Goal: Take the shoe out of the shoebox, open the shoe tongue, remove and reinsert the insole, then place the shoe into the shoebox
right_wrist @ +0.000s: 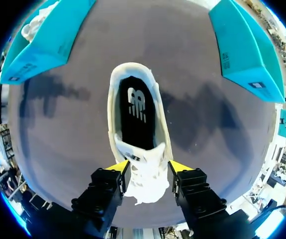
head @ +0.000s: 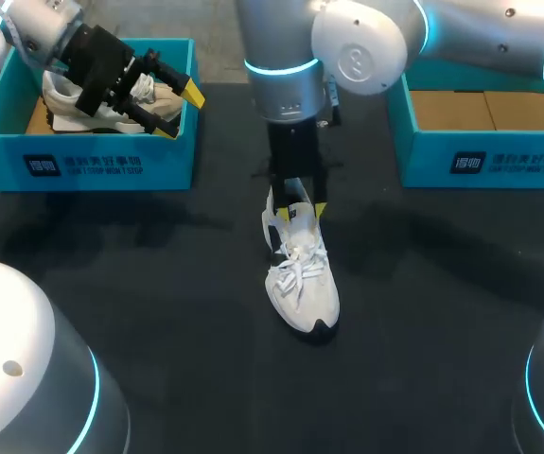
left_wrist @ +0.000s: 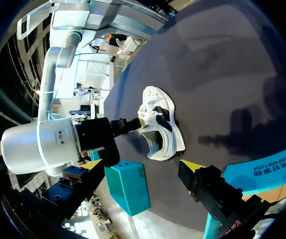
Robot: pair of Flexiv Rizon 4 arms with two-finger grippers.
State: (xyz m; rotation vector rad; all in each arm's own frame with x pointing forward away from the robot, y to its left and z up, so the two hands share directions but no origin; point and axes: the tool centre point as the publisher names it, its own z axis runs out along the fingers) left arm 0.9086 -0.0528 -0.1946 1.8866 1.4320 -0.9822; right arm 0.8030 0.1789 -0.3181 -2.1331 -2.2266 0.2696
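White shoe [right_wrist: 139, 132] gripped between right jaws.

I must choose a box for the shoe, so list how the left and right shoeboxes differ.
The left shoebox holds a white shoe; the right shoebox shows only its bare brown floor. The jaws of the left arm hang open above the left shoebox; none hang above the right shoebox. Both are teal, open-topped and printed on the front.
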